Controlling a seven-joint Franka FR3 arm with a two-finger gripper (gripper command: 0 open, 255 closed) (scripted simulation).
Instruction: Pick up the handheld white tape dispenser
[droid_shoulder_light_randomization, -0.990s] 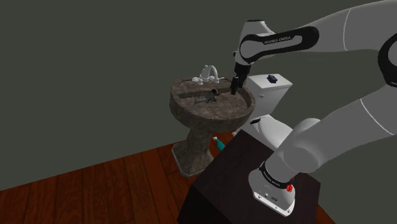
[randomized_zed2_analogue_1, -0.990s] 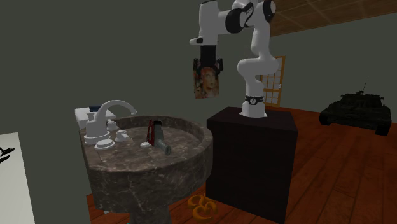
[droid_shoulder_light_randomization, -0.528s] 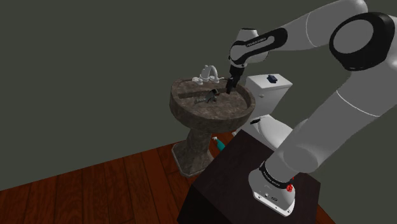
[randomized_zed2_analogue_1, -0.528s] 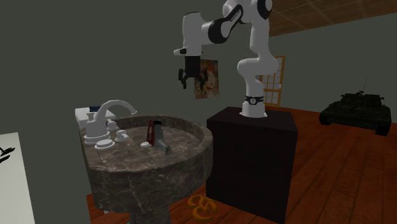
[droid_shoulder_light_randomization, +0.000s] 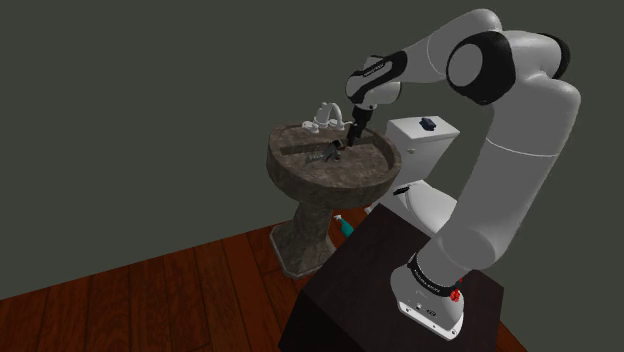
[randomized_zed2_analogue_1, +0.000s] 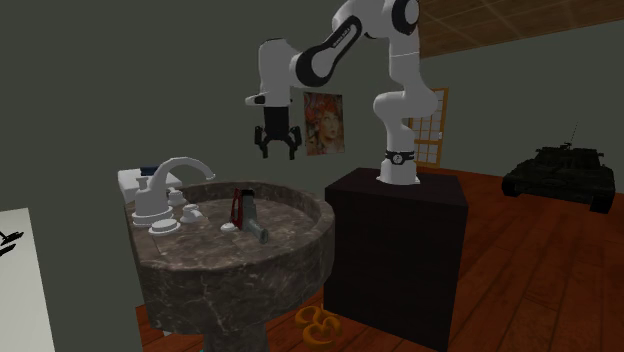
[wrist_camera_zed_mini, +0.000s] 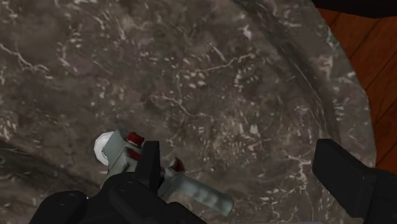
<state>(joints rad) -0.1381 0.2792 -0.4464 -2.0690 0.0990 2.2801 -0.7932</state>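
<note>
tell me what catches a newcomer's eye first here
The white arm arches over a dark marbled stone pedestal sink, its black gripper open above the basin. In the basin sits a grey-green handheld tape dispenser with red parts. A dark tank model stands on the wooden floor at the second exterior view's right.

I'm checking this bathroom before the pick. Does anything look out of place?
Yes. A tape dispenser sits in the basin of the sink, an odd spot for it, and a tank stands on the wooden floor beyond the robot's stand.
</note>
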